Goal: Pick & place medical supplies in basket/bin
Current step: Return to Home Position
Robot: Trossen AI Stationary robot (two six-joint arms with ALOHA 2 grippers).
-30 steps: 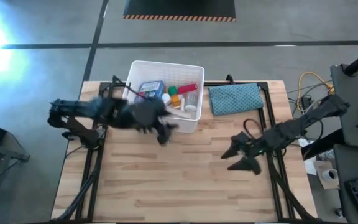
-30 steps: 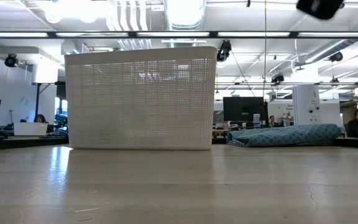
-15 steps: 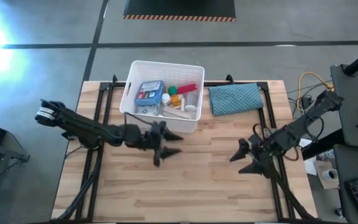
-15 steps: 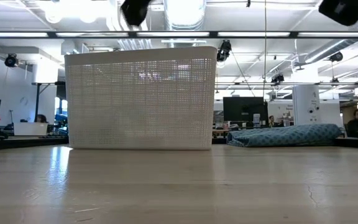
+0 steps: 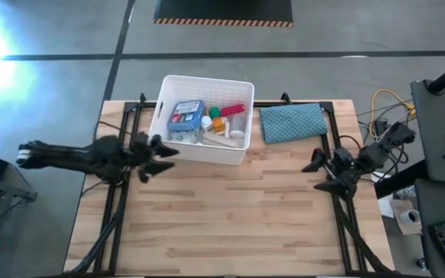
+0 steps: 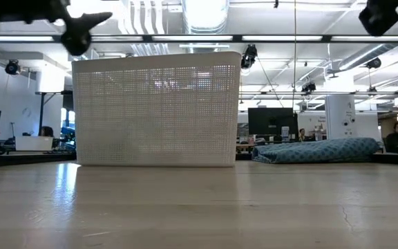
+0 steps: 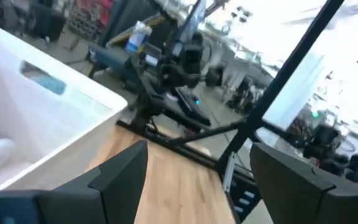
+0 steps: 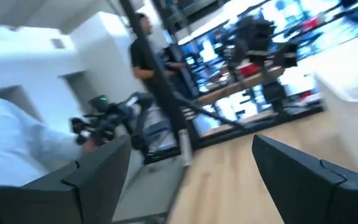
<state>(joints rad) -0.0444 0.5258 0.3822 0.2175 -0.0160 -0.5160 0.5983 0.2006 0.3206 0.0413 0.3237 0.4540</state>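
The white tub (image 5: 203,150) stands at the table's far middle; in the low view its perforated wall (image 6: 157,111) fills the centre. Inside lie a blue-and-white pack (image 5: 185,116), a green cube (image 5: 215,113), a red tube (image 5: 235,110), an orange vial (image 5: 219,123) and white bottles. My left gripper (image 5: 159,161) hangs open in the air just off the tub's near-left corner; its wrist view shows the tub's rim (image 7: 55,106). My right gripper (image 5: 315,176) hangs open above the table's right edge. Neither holds anything.
A blue-grey patterned cloth (image 5: 292,122) lies to the right of the tub, also seen as a low mound of cloth (image 6: 320,150) in the low view. Bare wood (image 5: 230,216) spreads across the near half of the table. Both grippers (image 6: 81,28) (image 6: 378,15) hang high above the tabletop. A person (image 8: 145,43) stands beyond the table.
My left gripper has drawn back from the middle of the tub's near side toward the table's left edge, its arm folding back. My right gripper has pulled away toward the table's right edge and slightly toward the far side. The tub and its contents have stayed put.
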